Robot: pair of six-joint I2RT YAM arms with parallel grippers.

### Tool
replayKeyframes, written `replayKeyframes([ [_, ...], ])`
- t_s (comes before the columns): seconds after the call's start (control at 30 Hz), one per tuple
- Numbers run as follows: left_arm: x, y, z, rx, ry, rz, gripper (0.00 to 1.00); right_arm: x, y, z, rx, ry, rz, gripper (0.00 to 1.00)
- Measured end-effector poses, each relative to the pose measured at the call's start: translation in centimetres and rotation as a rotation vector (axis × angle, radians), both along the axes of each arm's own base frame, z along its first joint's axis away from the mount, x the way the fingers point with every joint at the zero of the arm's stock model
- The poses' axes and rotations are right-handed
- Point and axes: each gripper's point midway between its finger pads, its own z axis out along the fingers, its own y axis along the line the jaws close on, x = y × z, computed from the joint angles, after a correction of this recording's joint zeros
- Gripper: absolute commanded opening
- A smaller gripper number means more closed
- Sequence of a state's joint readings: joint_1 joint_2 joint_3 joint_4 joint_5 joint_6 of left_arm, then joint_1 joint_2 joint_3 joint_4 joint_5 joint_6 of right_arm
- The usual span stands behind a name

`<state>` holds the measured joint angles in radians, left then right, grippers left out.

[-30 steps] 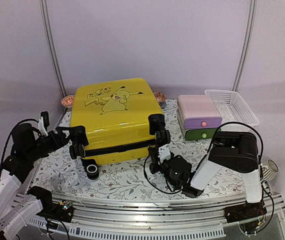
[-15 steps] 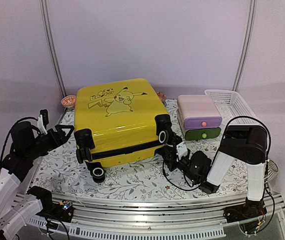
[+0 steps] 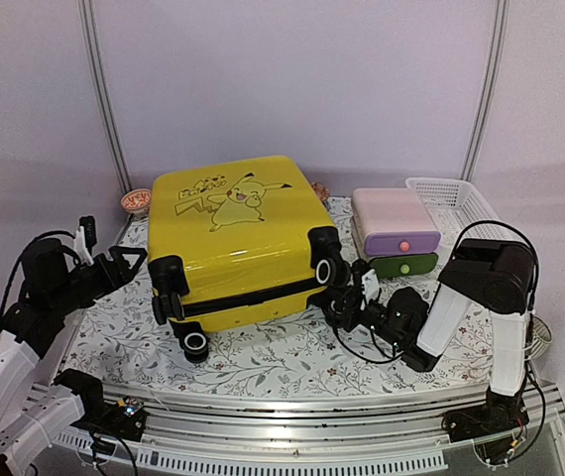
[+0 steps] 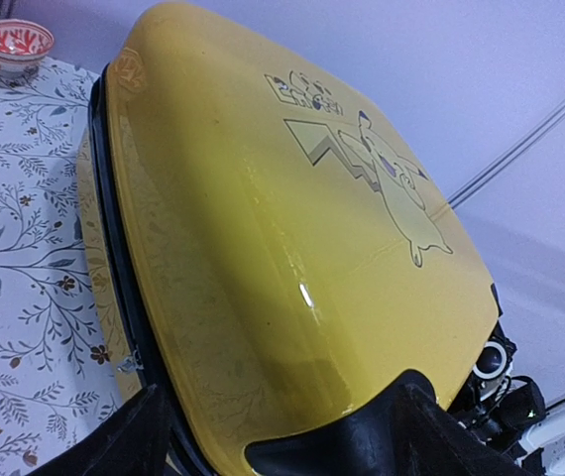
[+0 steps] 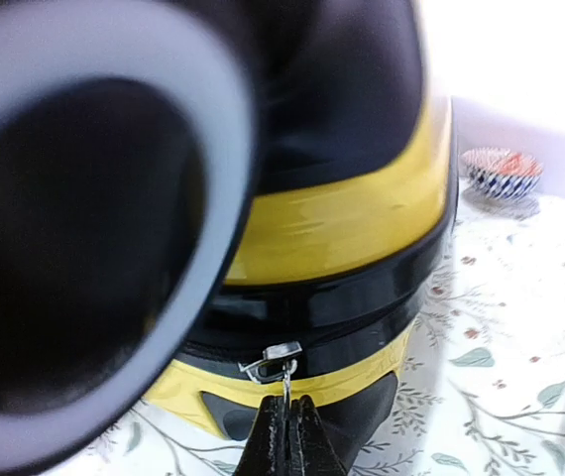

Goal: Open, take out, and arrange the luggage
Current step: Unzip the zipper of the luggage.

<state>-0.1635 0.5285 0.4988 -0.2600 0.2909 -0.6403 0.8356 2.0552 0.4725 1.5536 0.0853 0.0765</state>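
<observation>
Floral-cloth table (image 3: pixel 263 362) against lilac walls. Found luggage (image 3: pixel 238 238) lying flat at mid-table, wheels toward near edge.

Risks, judged:
- losing the thin zipper pull (image 5: pixel 281 362) from the pinch if dragged off-line round the corner;
- sliding the unbraced luggage across the cloth while pulling.

Pose:
- right arm low along near edge, right gripper (image 5: pixel 287 421) pressed together on the pull, under right wheel (image 3: pixel 324 268);
- left arm bent in from left edge, left gripper (image 3: pixel 129 262) spread, just beside left wheel (image 3: pixel 167 278), contact not seen.

The suitcase (image 3: pixel 238 238) lies flat mid-counter (image 3: pixel 263 362), wheels toward the near edge. The drawer box (image 3: pixel 396 230) stands right of it, the basket (image 3: pixel 461 208) behind-right of that. A small bowl (image 3: pixel 136 202) sits behind the suitcase's left corner.
</observation>
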Motion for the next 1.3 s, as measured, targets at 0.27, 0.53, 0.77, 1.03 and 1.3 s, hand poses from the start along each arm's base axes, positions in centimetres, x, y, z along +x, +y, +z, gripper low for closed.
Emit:
replayKeyframes([
  [0.27,-0.3,0.1,0.2,-0.001,-0.009,0.002,0.78,0.8,-1.1,0.7,0.151,0.141,0.152,0.01],
  [0.53,-0.3,0.2,0.1,0.001,-0.005,0.006,0.78,2.3,-1.8,1.6,0.179,0.236,0.231,0.01],
  [0.77,-0.3,0.2,0.0,-0.003,-0.001,0.008,0.78,6.4,-1.7,1.6,0.095,0.311,0.207,0.02],
  [1.03,-0.3,0.1,-0.2,-0.005,0.004,0.005,0.78,6.8,-2.0,1.2,0.077,0.356,0.232,0.14],
  [1.3,-0.6,-1.3,-0.9,-0.032,0.071,-0.05,0.83,8.0,-4.2,1.4,0.039,0.362,0.172,0.54],
])
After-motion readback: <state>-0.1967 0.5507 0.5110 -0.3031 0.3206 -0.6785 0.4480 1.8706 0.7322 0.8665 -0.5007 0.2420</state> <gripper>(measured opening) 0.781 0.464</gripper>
